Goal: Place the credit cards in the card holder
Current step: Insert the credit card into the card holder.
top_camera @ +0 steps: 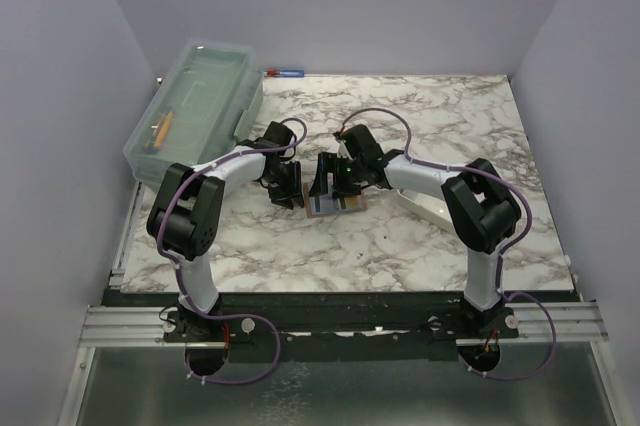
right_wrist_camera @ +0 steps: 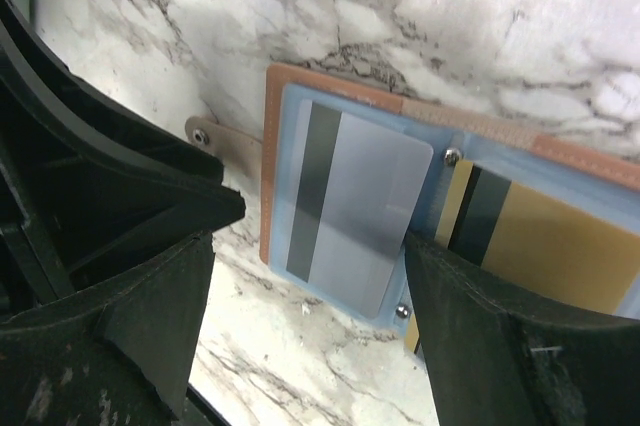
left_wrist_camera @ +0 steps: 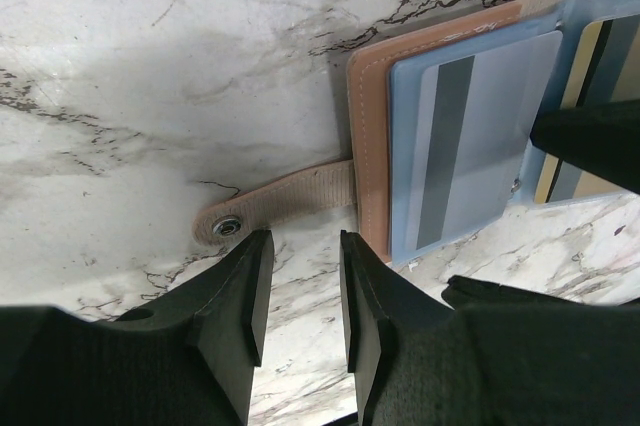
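Holder (right_wrist_camera: pixel 270 146) lies open on marble (left_wrist_camera: pixel 150 66): two striped cards in its blue plastic sleeves (left_wrist_camera: pixel 405 146), a pale card (right_wrist_camera: pixel 365 206) and a gold card (right_wrist_camera: pixel 560 256). My left gripper (left_wrist_camera: pixel 305 291) is narrow, empty; my right gripper (right_wrist_camera: pixel 322 226) spreads wide over the pale card.

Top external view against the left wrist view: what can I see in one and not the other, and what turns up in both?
Only the top external view shows the clear lidded box at the table's far left and part of a white tray on the right. Of the two, only the left wrist view clearly shows a strap with a metal snap and a grey card with a dark stripe tucked in a blue sleeve. Both show the open card holder, the marble table and the left claw, which holds nothing.
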Robot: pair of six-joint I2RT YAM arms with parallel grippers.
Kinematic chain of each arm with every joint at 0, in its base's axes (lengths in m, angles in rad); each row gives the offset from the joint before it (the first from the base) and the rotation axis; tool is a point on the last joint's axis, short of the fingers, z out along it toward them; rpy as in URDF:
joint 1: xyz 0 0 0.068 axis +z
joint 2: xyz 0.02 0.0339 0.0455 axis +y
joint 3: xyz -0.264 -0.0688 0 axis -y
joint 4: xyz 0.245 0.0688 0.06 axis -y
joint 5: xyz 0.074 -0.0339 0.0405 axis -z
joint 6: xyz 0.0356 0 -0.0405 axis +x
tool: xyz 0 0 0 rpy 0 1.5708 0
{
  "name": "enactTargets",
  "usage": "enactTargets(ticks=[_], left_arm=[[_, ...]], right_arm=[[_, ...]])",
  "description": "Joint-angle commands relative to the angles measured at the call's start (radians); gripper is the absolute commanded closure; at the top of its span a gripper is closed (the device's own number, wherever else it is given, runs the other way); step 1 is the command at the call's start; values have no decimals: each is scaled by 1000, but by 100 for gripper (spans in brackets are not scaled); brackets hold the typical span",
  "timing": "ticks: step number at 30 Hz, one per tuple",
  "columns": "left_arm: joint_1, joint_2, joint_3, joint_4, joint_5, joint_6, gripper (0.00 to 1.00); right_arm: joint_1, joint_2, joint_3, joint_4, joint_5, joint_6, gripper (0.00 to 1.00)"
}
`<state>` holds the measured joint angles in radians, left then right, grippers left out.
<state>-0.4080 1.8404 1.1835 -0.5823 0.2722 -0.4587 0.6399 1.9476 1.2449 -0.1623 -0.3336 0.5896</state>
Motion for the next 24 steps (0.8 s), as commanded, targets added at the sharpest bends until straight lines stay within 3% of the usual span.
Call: enactTargets(ticks=[1, 11, 16, 20, 22, 24], left_arm=[[-4, 16, 11, -5, 5, 9, 62], [-3, 19, 16, -6, 2, 11, 62], [-2, 8, 14, -8, -6, 16, 61], [-1, -40, 10, -17, -8, 9, 53], [0, -67, 10, -24, -14, 1, 48], [8, -91, 12, -38, -7, -7, 47]], right_arm=[[0, 47, 42, 31, -20, -64, 20], [-2, 11, -27, 220, -200, -52, 22], [-2, -14, -18, 101, -72, -69, 21], [-2, -42, -31, 32, -19, -79, 22], [-2, -59, -50, 37, -17, -62, 26], [-2, -74, -73, 58, -21, -49, 38]])
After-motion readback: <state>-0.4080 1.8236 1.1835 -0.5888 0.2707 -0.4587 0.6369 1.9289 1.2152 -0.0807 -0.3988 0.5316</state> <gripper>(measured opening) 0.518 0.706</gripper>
